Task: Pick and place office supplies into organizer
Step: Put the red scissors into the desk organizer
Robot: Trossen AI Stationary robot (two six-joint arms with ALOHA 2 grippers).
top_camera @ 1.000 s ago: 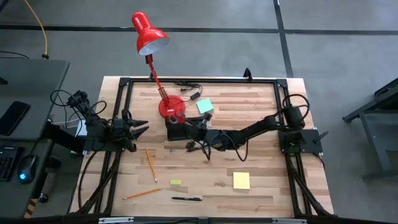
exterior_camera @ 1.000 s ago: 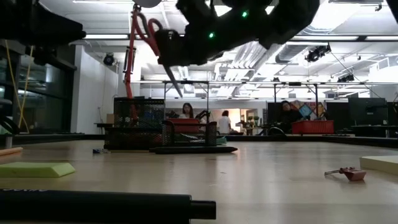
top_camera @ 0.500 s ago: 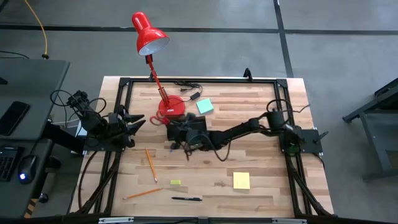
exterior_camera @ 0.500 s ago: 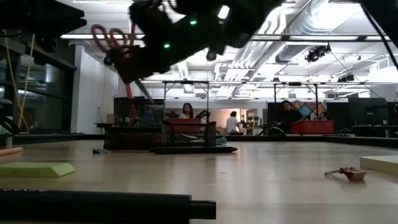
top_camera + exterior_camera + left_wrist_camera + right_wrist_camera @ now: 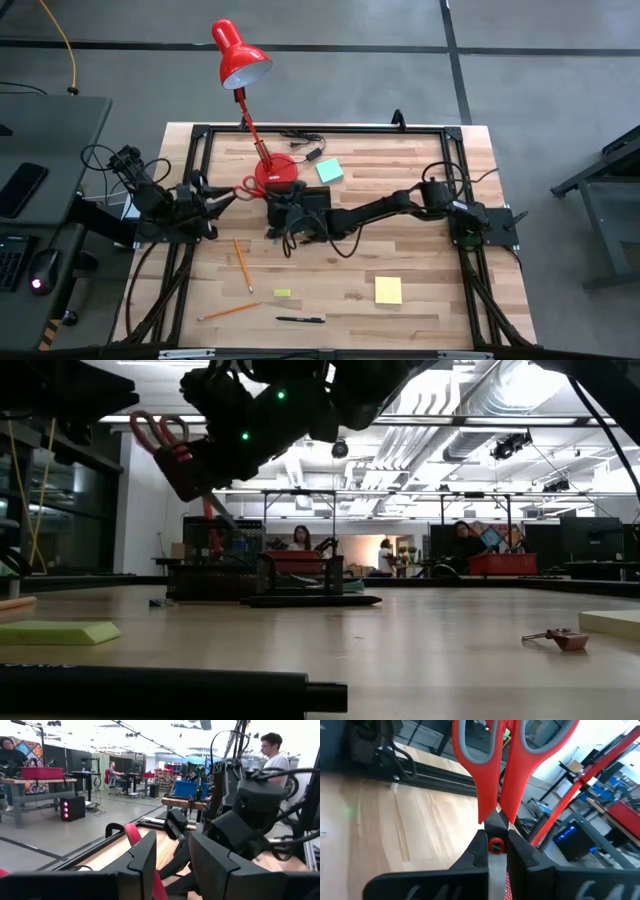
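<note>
Scissors (image 5: 497,785) sit pinched at the pivot by the right gripper (image 5: 495,851), raised beside the lamp base (image 5: 276,172), handles toward the left gripper (image 5: 222,199), whose jaws stand half spread, seemingly for a handover; organizer (image 5: 297,204) lies beneath the right arm

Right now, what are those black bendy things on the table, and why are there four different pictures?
They are two robot arms. One camera looks down from above, one sits at table height, and one rides on each arm's wrist. The right pincer is shut on red-handled scissors, holding them above the black organizer by the red lamp. The left pincer waits at the table's left edge. On the wooden table lie pencils, a black pen, and yellow and teal sticky-note pads.
</note>
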